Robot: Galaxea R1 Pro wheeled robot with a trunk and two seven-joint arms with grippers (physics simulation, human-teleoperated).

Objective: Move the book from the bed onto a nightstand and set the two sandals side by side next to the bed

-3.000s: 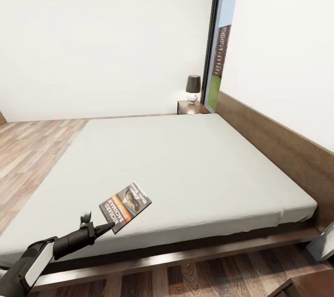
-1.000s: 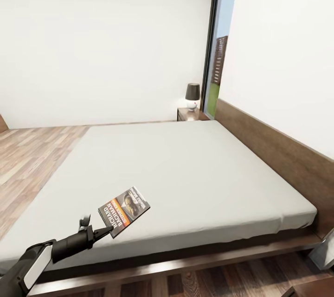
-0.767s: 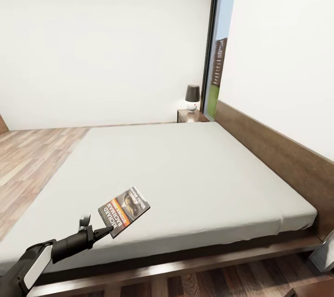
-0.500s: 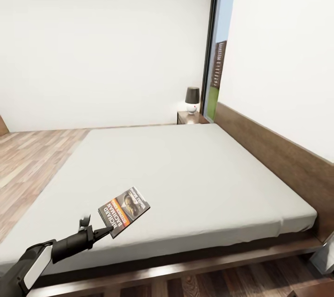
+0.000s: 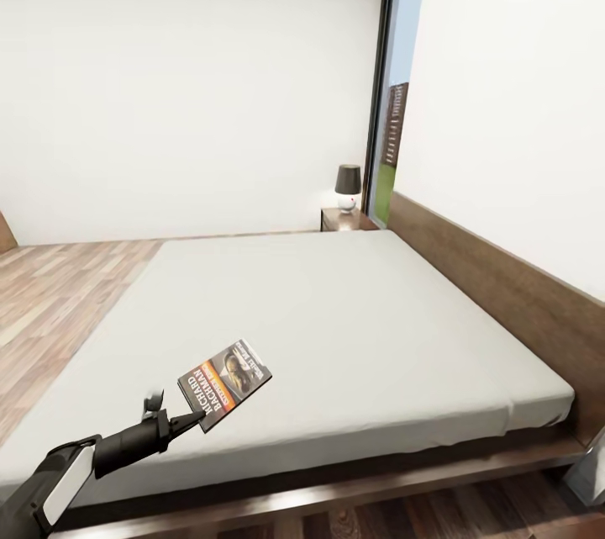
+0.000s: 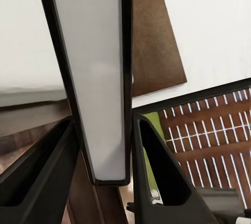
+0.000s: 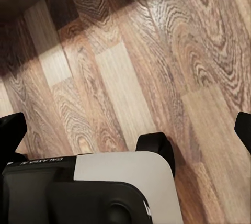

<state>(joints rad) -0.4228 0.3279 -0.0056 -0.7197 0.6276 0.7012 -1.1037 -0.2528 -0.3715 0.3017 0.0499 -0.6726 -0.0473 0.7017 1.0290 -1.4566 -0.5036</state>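
Head view: left gripper (image 5: 189, 419) at the lower left, arm reaching up from the corner of the picture. Its fingers are clamped on the near corner of the book (image 5: 225, 377). Book is lifted clear of the mattress, tilted, cover facing up: dark cover with a picture, white lettering, orange band. It hangs above the near edge of the bed (image 5: 336, 329), toward the bed's left near corner.

Left wrist view: the two dark fingers (image 6: 42, 182) stand close on either side of the book's (image 6: 94, 77) edge, white page block between black cover edges. Jaws closed on it, both pads against the covers.

Bed: pale grey-white mattress on a dark brown frame, headboard (image 5: 504, 295) running along the right wall. Mattress surface plain and flat.

Nightstand (image 5: 346, 219) sits at the bed's far right corner, against the headboard end, beside the tall dark-framed window (image 5: 395, 93). A small lamp (image 5: 348, 186) with a dark shade and a white round base stands on its top.

Floor (image 5: 59, 295): light wood planks left of the bed, darker planks along the near edge of the frame.

Right wrist view: wood-plank floor (image 7: 157, 67) seen from above, part of the robot's white and black body (image 7: 104, 182) beneath. Right gripper's dark fingertips (image 7: 13, 130) show at the two sides of the picture, well apart; jaws open, nothing between them.
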